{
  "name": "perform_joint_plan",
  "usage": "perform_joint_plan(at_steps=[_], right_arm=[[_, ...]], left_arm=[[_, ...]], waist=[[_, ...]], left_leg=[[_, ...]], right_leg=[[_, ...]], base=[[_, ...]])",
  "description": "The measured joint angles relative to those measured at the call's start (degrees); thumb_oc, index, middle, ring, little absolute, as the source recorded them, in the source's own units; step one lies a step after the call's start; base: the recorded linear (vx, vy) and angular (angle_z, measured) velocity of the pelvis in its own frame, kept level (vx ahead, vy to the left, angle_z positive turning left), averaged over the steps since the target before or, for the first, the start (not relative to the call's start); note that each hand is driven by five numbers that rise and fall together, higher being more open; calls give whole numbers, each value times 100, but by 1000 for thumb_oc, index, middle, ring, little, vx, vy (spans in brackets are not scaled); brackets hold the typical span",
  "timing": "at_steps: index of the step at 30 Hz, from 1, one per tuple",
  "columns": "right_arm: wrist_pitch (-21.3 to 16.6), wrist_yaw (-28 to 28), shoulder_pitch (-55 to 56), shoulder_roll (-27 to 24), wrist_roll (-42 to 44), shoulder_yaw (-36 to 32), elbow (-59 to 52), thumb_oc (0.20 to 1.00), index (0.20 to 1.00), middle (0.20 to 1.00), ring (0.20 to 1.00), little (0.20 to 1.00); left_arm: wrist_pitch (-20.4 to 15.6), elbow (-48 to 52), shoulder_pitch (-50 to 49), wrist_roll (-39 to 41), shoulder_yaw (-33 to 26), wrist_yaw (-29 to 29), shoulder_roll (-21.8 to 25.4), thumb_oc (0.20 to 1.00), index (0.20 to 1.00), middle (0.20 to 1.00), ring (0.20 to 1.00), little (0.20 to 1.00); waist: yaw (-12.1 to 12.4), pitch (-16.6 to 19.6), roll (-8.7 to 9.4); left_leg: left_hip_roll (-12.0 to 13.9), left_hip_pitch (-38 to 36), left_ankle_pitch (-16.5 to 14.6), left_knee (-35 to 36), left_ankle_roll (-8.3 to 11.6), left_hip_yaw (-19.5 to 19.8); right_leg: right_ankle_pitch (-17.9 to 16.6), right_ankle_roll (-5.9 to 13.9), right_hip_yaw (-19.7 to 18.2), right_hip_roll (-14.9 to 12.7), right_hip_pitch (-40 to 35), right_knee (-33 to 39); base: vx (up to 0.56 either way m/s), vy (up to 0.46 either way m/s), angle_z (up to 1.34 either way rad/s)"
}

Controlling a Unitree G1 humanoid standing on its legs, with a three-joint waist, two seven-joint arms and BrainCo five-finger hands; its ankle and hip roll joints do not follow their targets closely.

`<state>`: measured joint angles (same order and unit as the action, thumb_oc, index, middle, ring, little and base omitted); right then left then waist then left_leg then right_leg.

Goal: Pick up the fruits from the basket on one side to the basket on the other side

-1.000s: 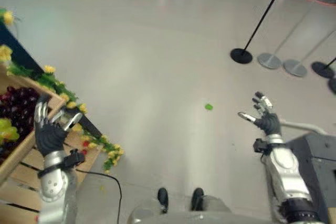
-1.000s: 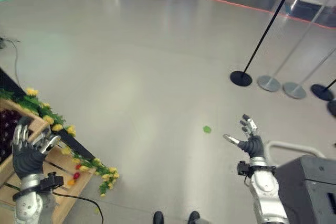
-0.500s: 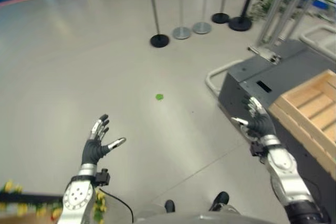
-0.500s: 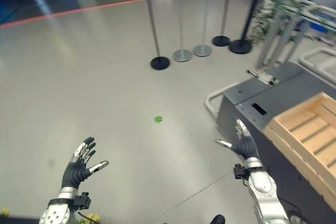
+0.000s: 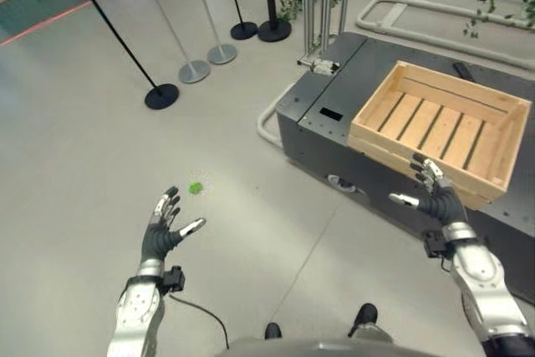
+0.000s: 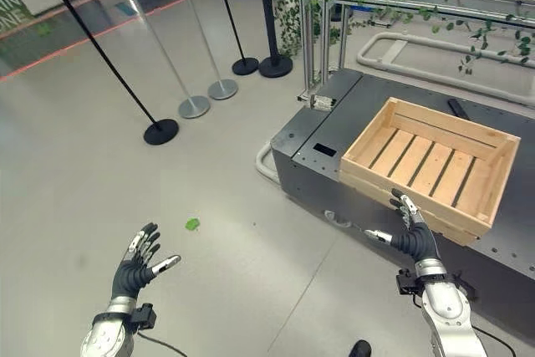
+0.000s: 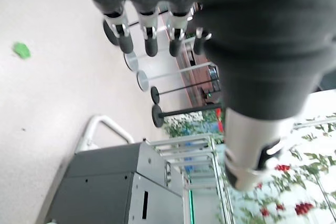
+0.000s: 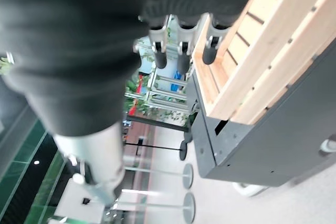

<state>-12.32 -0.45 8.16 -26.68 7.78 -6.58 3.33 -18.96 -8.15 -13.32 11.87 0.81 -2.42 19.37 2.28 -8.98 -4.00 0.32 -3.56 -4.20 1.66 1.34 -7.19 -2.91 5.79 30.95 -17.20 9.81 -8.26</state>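
Observation:
An empty wooden crate [image 5: 439, 133] with a slatted bottom rests on a dark grey platform [image 5: 351, 81] at the right. My right hand [image 5: 438, 198] hovers open just before the crate's near wall, holding nothing; its fingers [image 8: 181, 51] point past the crate's edge [image 8: 252, 72]. My left hand [image 5: 160, 230] is raised open over the bare floor at the lower left, also holding nothing. A small green piece [image 5: 196, 188] lies on the floor just beyond the left hand, and it shows again as the green piece [image 7: 21, 50] in the left wrist view.
Black and silver stanchion posts with round bases [image 5: 161, 95] stand at the back left. A metal frame with green vines [image 6: 334, 6] rises behind the platform. A white tube rail [image 5: 267, 127] curves round the platform's corner.
The camera has swung right: the crate and platform now sit nearer the middle and the stanchions have shifted left. Both hands stay open and raised.

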Motion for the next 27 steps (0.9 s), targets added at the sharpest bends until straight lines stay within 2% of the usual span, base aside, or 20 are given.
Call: perform_joint_plan(at_steps=[2, 5, 8, 9, 10, 11, 12, 13, 14, 15, 16, 17, 19, 20, 21, 23, 25, 26, 27], right_arm=[[-2, -20, -45, 117, -44, -4, 0, 1000, 1000, 1000, 1000, 1000], [-2, -40, -59, 139, -103, 16, 2, 1000, 1000, 1000, 1000, 1000], [-1, -126, -154, 145, -165, 34, 12, 1000, 1000, 1000, 1000, 1000], [-3, -141, -220, 157, -165, 31, 55, 1000, 1000, 1000, 1000, 1000], [2, -141, -221, 170, -166, 35, 59, 1000, 1000, 1000, 1000, 1000], [8, -141, -235, 192, -167, 34, 124, 1000, 1000, 1000, 1000, 1000], [16, -147, -228, 209, -164, 28, 156, 1000, 1000, 1000, 1000, 1000], [14, -170, -224, 208, -161, 29, 173, 1000, 1000, 1000, 1000, 1000], [12, -200, -176, 175, -160, 23, 151, 1000, 1000, 1000, 1000, 1000], [-6, -224, -126, 90, -151, 8, 158, 1000, 1000, 1000, 1000, 1000], [-4, -239, -91, 68, -150, -18, 147, 1000, 1000, 1000, 1000, 1000], [18, -272, -18, 75, -148, -88, 146, 1000, 1000, 1000, 1000, 1000], [21, -315, 18, 102, -147, -167, 154, 1000, 1000, 1000, 1000, 1000], [20, -368, -24, 125, -142, -178, 165, 1000, 1000, 1000, 1000, 1000], [15, -393, -95, 84, -143, -160, 190, 1000, 1000, 1000, 1000, 1000], [18, -425, -213, 66, -143, -45, 370, 1000, 1000, 1000, 1000, 1000], [14, -427, -257, 31, -143, 18, 381, 1000, 1000, 1000, 1000, 1000], [14, -427, -291, -11, -143, 48, 375, 1000, 1000, 1000, 1000, 1000], [-9, -425, -373, -211, -143, 68, 365, 1000, 1000, 1000, 1000, 1000]], left_arm=[[35, -20, 57, -3, 159, 3, 50, 1000, 1000, 1000, 1000, 1000], [81, -30, 159, -5, 421, 15, 77, 1000, 1000, 1000, 1000, 1000], [87, -25, 240, -19, 465, 22, 91, 1000, 1000, 1000, 1000, 1000], [93, -43, 318, 16, 473, 22, 49, 1000, 1000, 1000, 1000, 1000], [91, -78, 308, 16, 468, 22, 21, 1000, 1000, 1000, 1000, 1000], [110, -111, 381, 47, 468, 36, -5, 1000, 1000, 1000, 1000, 1000], [112, -137, 379, 72, 469, 41, -10, 1000, 1000, 1000, 1000, 1000], [112, -173, 353, 137, 465, 42, -9, 1000, 1000, 1000, 1000, 1000], [106, -211, 322, 184, 472, 42, -25, 1000, 1000, 1000, 1000, 1000], [95, -229, 348, 312, 472, 43, -86, 1000, 1000, 1000, 1000, 1000], [84, -228, 364, 350, 473, 46, -107, 1000, 1000, 1000, 1000, 1000], [70, -221, 396, 366, 471, 48, -138, 1000, 1000, 1000, 1000, 1000], [75, -226, 461, 365, 473, 40, -220, 1000, 1000, 1000, 1000, 1000], [76, -242, 464, 364, 486, 23, -303, 1000, 1000, 1000, 1000, 1000], [78, -299, 448, 363, 531, 13, -332, 1000, 1000, 1000, 1000, 1000], [84, -449, 507, 364, 541, -29, -353, 1000, 1000, 1000, 1000, 1000], [89, -472, 496, 363, 546, -116, -350, 1000, 1000, 1000, 1000, 1000], [89, -471, 482, 363, 543, -137, -350, 1000, 1000, 1000, 1000, 1000], [75, -467, 438, 356, 533, -156, -384, 1000, 1000, 1000, 1000, 1000]], waist=[[-76, 9, 49], [-325, 27, 12], [-282, 30, 3], [-432, 28, -20], [-416, 37, -17], [-543, 19, 38], [-551, 34, 71], [-567, 27, 77], [-456, 38, 118], [-451, 88, 76], [-463, 90, 75], [-516, 97, 79], [-605, 75, 134], [-581, 39, 189], [-558, 14, 157], [-498, -12, 51], [-409, -28, -38], [-404, -18, -111], [-263, 26, -436]], left_leg=[[-9, -113, 0, 14, 0, -112], [-16, -240, 2, -18, 4, -292], [5, -412, 1, -27, 6, -661], [74, -472, -85, -169, 146, -702], [57, -511, -111, -200, 165, -708], [92, -455, -197, -710, 278, -819], [96, -402, -198, -1000, 293, -858], [156, -226, -198, -1855, 294, -831], [284, 0, -155, -2419, 302, -800], [249, 235, 97, -2984, 482, -470], [273, 296, 94, -3063, 537, -374], [394, 532, 5, -2907, 654, -250], [444, 763, 3, -2405, 627, -146], [353, 711, 39, -1331, 606, 48], [342, 690, 152, -563, 512, 340], [480, 804, 469, 170, 549, 821], [515, 905, 540, 147, 572, 911], [518, 923, 516, 95, 551, 900], [627, 980, 469, -35, 431, 894]], right_leg=[[-13, -16, -52, 9, -10, -10], [-30, -21, -103, 84, -66, 53], [-98, -160, -79, 67, 69, -23], [117, -160, -108, 45, 124, -299], [145, -212, -166, 37, 138, -350], [306, -247, -429, 110, 123, -431], [316, -254, -515, 148, 97, -392], [340, -282, -731, 263, -78, -215], [248, -385, -926, 258, -210, -87], [258, -410, -1101, 306, -236, -30], [256, -440, -1101, 279, -279, 23], [285, -463, -1129, 289, -285, 61], [286, -459, -1202, 298, -311, 149], [215, -392, -1415, 323, -359, 277], [184, -380, -1623, 415, -414, 395], [156, -339, -1988, 661, -558, 582], [189, -276, -2247, 719, -555, 620], [193, -238, -2260, 714, -564, 634], [71, 7, -2266, 808, -659, 803]], base=[[-37, -60, -36], [-26, -70, -30], [26, -238, -87], [60, -210, -68], [68, -192, -69], [81, -180, -56], [47, -115, -89], [13, -154, -114], [39, -112, -141], [37, -103, -116], [195, -10, -79], [242, 22, -39], [332, 77, -31], [308, 81, -68], [276, 55, -78], [240, 45, -82], [133, 35, -116], [116, 88, -155], [108, 116, -125]])
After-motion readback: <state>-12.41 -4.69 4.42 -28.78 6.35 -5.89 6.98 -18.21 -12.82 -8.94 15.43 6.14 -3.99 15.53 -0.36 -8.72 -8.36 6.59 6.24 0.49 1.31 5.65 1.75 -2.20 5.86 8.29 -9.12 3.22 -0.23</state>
